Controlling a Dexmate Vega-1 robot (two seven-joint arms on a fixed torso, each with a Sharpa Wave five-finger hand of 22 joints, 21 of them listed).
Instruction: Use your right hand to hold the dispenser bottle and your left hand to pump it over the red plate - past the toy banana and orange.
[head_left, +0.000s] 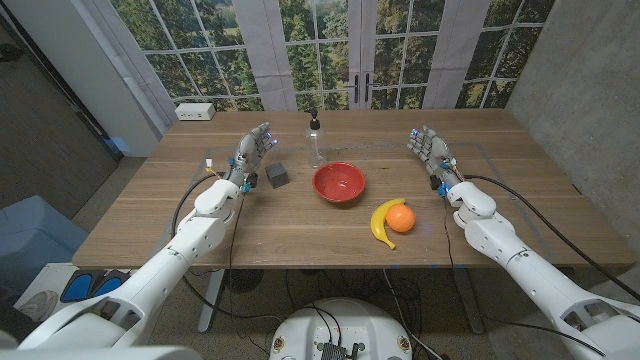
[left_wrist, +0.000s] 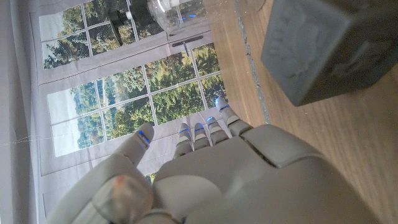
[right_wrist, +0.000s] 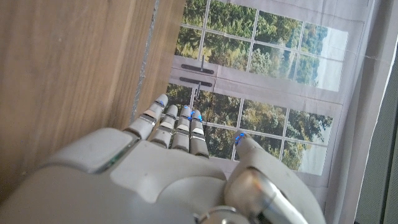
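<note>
**Bottle untouched, both hands waiting**

Nothing of the task appeared done. The dispenser bottle (head_left: 316, 139) stood just behind the red plate (head_left: 338, 183), really a bowl, with no hand on it. The toy banana (head_left: 382, 222) and orange (head_left: 401, 218) lay in front of the plate, to its right. The right hand (head_left: 431, 152), well right of the plate, held nothing, fingers extended. The left hand (head_left: 254, 150), to the plate's left beside a grey block (head_left: 277, 176), was likewise empty and spread.
</note>
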